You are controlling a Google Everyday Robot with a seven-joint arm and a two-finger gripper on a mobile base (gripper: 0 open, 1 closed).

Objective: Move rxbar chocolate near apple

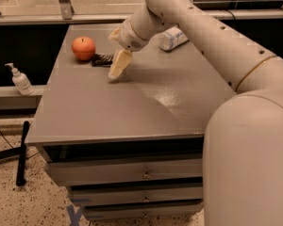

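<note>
While the arm (203, 36) reaches in from 3 o'clock across the grey table (132, 112), the gripper (114, 55) sits over the far-left part of the top, at about 11 o'clock from the table's middle. Gripper state: spread wide, holding nothing. One of its pale fingers (119, 64) slants down with its tip at or very near the tabletop. The other shows only as a pale stub higher up, beside the wrist.

Snack bar (102, 59): lies flat on the table, dark wrapper with pale marks. Its right end is just beside the lower finger; cannot tell whether they touch.

Apple (83, 48): red-orange, upright, stem dimple on top. The bar is at 4 o'clock of the apple, just beside it, touching or nearly so.

Bottle (172, 37): clear plastic, white label, on its side at 1 o'clock of the table's middle, partly behind the arm, well apart from apple and bar.

Off the table: soap pump (20, 79) on a ledge at 9 o'clock; black rod (22, 152) on the speckled floor at 8 o'clock. Drawers (144, 173) under the front edge, shut.
</note>
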